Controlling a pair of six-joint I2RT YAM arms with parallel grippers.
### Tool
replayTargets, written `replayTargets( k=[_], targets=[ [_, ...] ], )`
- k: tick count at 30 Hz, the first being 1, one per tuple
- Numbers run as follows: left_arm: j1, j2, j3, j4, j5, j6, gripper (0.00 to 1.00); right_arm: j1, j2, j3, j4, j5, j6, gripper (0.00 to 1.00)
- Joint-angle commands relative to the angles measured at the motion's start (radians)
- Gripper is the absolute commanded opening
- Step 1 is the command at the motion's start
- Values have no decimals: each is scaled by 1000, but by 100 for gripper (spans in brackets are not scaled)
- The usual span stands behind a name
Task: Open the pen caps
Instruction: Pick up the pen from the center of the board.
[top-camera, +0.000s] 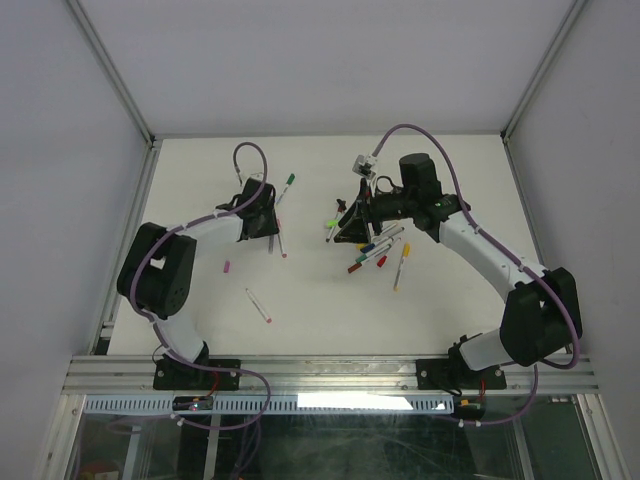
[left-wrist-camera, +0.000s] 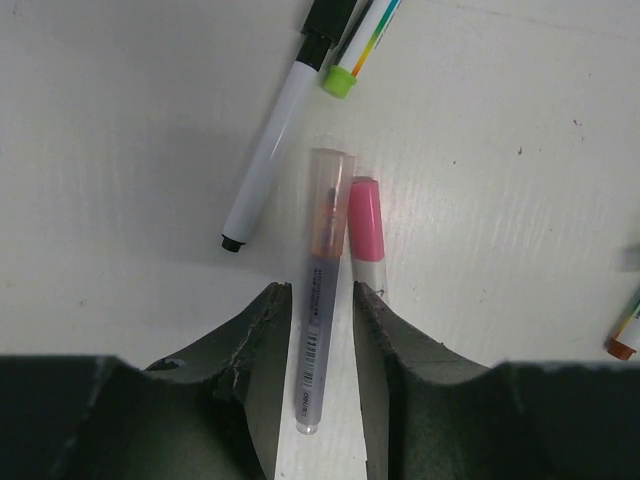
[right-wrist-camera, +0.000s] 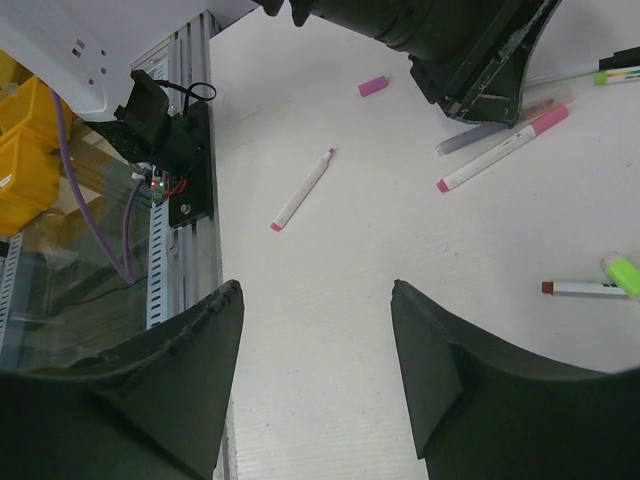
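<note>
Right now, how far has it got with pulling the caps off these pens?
Barely started. One loose pink cap and a bare-tipped pen look done. The left jaws straddle a grey pen, cap on. The pink-capped pen beside it and the pile by the right arm wait.

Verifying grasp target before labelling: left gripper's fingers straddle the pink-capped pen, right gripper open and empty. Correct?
Wrong pen. In the left wrist view the left gripper straddles the translucent clear-capped pen. The pink-capped pen lies alongside it, outside the fingers. The rest holds: the right gripper is open and empty.
</note>
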Motion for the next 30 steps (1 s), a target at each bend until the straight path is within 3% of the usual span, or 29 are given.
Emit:
replayTargets(
  k=[1,17,25,30],
  targets=[
    [-15,14,47,-4,-24,21,31,-4,1,12,41,-31,14,63],
    [-35,33,60,-53,-67,21,18,-4,0,14,43,-40,23,63],
    [-44,29,66,-76,-73,20,26,-4,-1,10,49,-48,31,64],
    [-49,38,63,-82,-77,18,26,-4,0,8,56,-55,40,64]
  ],
)
